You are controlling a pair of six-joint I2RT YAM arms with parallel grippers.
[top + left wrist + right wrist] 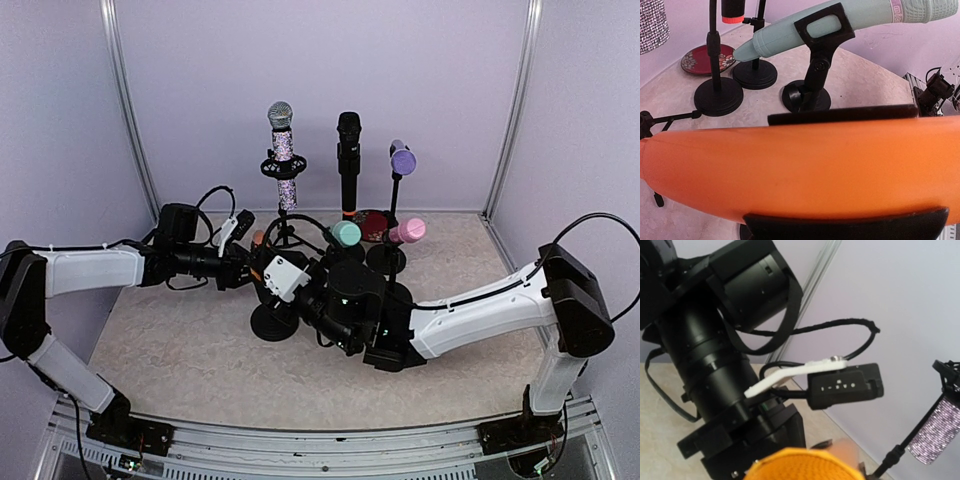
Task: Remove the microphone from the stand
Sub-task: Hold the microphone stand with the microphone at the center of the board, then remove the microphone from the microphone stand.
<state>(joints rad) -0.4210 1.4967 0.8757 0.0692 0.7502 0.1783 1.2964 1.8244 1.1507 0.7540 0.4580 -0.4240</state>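
Gripping is the step in hand, as I judge it. The left gripper (840, 170) is clamped narrow on the orange microphone (790, 170), with one black finger (840, 115) flat against its upper side and the other against its lower side, so the body lies crosswise between the jaws and fills the wrist view. Beyond the fingertips a teal microphone (840, 20) sits in its own clip, and a red plate (700, 57) lies farther off; neither is touched. From above, the held microphone's stand (271, 322) shows its round base just below and ahead of that gripper. Just to the right, the right gripper (268, 283) reaches in close to the same stand. Its wrist camera shows the microphone's orange head directly before it and the left arm's wrist behind, but not its own fingers, so I cannot tell whether it is open, narrow or bracing the stand. The next move probably calls for the left gripper to open and let go of the microphone, without tipping the stand or the neighbours beyond.
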